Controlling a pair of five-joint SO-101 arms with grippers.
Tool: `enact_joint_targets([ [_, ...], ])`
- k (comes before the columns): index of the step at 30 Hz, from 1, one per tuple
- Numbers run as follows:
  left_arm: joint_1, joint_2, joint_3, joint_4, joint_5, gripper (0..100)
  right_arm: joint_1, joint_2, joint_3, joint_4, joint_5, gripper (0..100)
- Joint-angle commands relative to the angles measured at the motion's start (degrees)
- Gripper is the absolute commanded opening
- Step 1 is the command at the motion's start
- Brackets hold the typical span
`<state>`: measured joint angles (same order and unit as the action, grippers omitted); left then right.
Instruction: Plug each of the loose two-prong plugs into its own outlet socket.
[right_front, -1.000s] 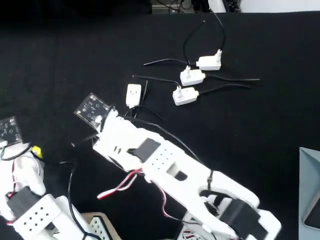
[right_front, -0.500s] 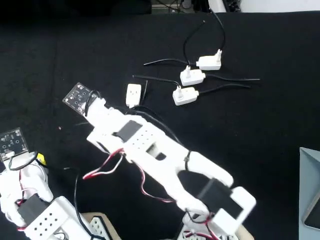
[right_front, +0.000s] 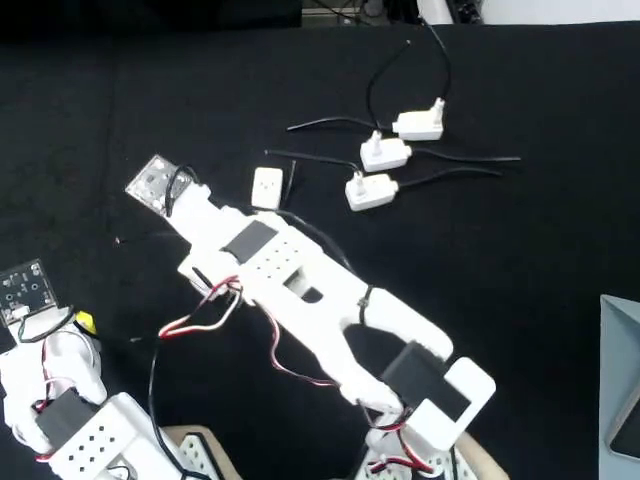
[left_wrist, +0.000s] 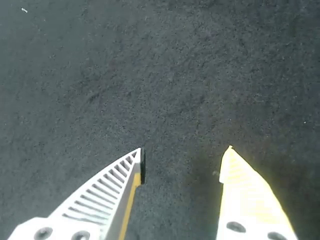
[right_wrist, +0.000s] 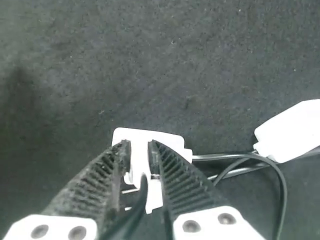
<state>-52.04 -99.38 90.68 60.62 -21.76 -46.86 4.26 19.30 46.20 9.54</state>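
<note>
- Plug (right_wrist: 147, 135), white, sits at the tips of the right gripper (right_wrist: 137, 146), which is closed to a slit on it. A black cord (right_wrist: 142, 187) runs back between the fingers.
- Small white block (right_front: 267, 187), probably a socket, lies on the black cloth (right_front: 520, 300) just beside the right arm (right_front: 300, 290), its long axis up-down in the high view.
- Right arm is nearer. Left gripper (left_wrist: 185, 149) is spread open over bare cloth, well apart.
- Hidden: from above, the arm covers the plug. Prongs and socket holes are discernible.

L gripper (left_wrist: 182, 160) hangs over black tabletop (left_wrist: 165, 70), fingers spread w/ nothing between; looks just above it, hard to tell.
</note>
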Motion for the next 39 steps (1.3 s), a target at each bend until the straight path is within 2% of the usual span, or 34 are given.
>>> enact_joint_targets([
  [1,-0.13,-0.53,-0.75,0.26,0.70,25,0.35,-0.40,-4.88,2.11,-0.09,1.1],
  [8,-0.13,-0.53,-0.57,0.26,0.79,25,-1.49,0.04,-5.23,2.02,-0.09,1.1],
  [15,-0.13,-0.53,-0.31,0.26,0.79,25,-1.76,7.43,-10.33,2.20,-1.23,1.1],
  [20,-0.13,-0.53,-0.22,0.35,0.79,25,-1.93,7.96,-12.79,5.36,-2.37,1.1],
  [31,-0.13,-0.53,-0.22,0.35,0.79,25,-1.85,8.40,-10.07,5.98,-2.37,1.1],
  [39,-0.13,-0.53,-0.22,0.35,0.79,25,-2.02,6.81,0.75,-6.42,-2.29,1.1],
])
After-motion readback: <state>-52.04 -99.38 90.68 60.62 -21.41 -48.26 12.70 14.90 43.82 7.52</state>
